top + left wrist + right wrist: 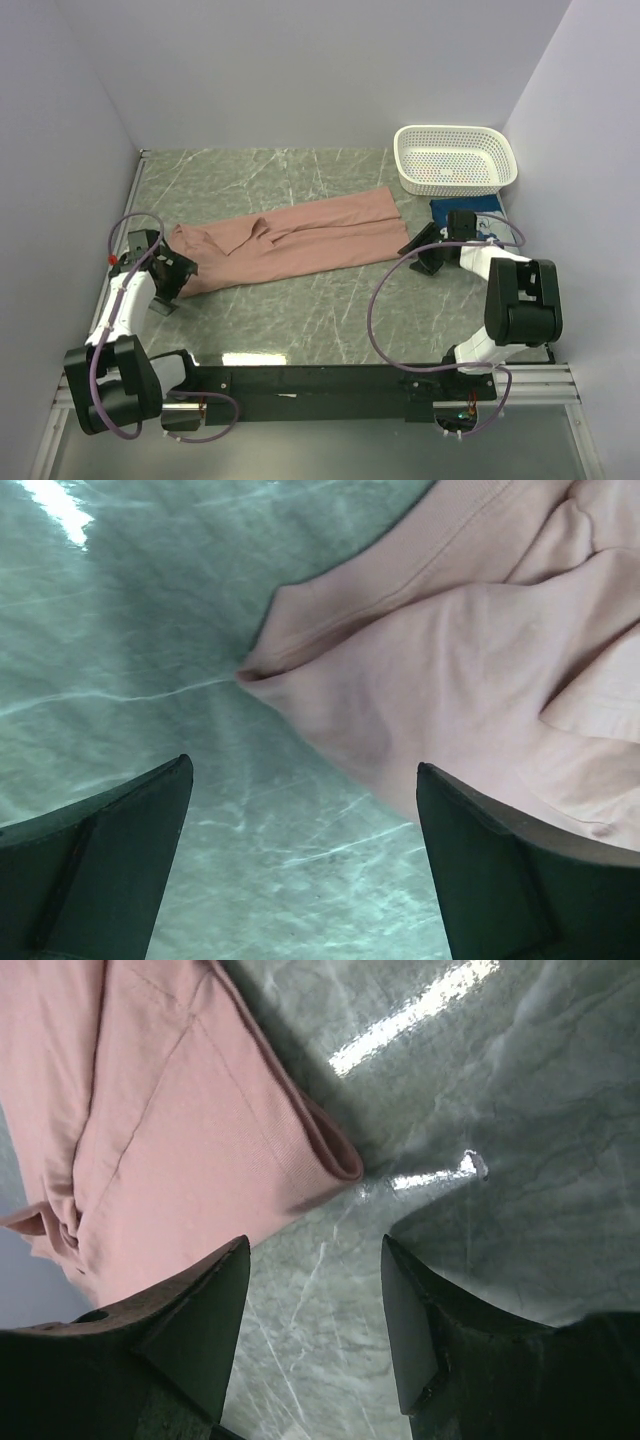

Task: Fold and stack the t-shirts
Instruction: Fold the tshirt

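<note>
The dusty-pink t-shirt (290, 240) lies folded into a long strip across the middle of the table, print hidden. My left gripper (172, 278) is open and empty, just off the strip's left end; the left wrist view shows a pink corner (450, 650) ahead of the open gripper (305, 780). My right gripper (424, 252) is open and empty beside the strip's right end; the right wrist view shows the folded hem (180, 1110) just ahead of it (315, 1250). The blue t-shirt (466, 206) lies folded behind the right gripper, partly hidden.
A white perforated basket (456, 158) stands at the back right, near the right wall. Grey walls close in left, back and right. The table is green marble (300, 310). The arm bases sit on a black rail (320, 385) at the near edge.
</note>
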Available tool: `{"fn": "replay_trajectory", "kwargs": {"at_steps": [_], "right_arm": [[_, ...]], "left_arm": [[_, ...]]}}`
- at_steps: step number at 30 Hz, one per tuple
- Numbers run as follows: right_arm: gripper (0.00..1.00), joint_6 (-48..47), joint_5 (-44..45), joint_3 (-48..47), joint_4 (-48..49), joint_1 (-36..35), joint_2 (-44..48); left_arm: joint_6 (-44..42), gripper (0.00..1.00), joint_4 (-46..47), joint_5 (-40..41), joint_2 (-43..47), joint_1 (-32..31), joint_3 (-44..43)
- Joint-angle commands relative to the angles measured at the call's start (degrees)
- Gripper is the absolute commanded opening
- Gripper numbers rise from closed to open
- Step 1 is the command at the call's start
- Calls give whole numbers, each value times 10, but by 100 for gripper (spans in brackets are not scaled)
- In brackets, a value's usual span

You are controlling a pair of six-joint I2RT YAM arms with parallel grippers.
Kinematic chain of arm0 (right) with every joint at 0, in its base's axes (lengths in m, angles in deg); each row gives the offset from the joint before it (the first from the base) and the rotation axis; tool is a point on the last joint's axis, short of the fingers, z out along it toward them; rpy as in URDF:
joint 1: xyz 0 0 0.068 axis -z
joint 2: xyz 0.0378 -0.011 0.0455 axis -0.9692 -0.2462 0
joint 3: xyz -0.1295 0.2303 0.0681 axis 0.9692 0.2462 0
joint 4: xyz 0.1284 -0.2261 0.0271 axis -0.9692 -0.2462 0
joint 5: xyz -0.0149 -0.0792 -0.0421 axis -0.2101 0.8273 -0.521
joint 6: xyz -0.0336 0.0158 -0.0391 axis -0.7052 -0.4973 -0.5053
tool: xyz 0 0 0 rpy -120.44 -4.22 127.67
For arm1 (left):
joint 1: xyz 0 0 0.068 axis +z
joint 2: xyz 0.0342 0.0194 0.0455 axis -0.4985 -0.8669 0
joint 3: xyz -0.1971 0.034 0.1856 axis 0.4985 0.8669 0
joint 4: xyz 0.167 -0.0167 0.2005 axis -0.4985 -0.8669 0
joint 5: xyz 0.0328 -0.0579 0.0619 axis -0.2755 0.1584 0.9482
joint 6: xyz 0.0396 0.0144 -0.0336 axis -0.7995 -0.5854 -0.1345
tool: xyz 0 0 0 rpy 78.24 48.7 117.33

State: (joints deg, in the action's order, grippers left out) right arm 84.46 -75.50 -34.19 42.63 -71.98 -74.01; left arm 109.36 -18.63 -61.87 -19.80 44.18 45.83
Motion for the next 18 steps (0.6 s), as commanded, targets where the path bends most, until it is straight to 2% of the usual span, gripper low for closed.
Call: {"fn": "replay_trajectory", "kwargs": {"at_steps": [1,11,17,18], "right_arm": [[62,17,-3,-13,39,4,-18],[55,35,-3,-15,71,10,-65],[46,37,11,-32,61,11,-71],[43,36,13,-33,58,11,-73]], "left_arm": [[15,98,44,-27,-11,2,8],[30,84,65,17,-32,3,28],[36,70,80,31,-49,4,37],[36,65,81,32,-57,4,37]]}}
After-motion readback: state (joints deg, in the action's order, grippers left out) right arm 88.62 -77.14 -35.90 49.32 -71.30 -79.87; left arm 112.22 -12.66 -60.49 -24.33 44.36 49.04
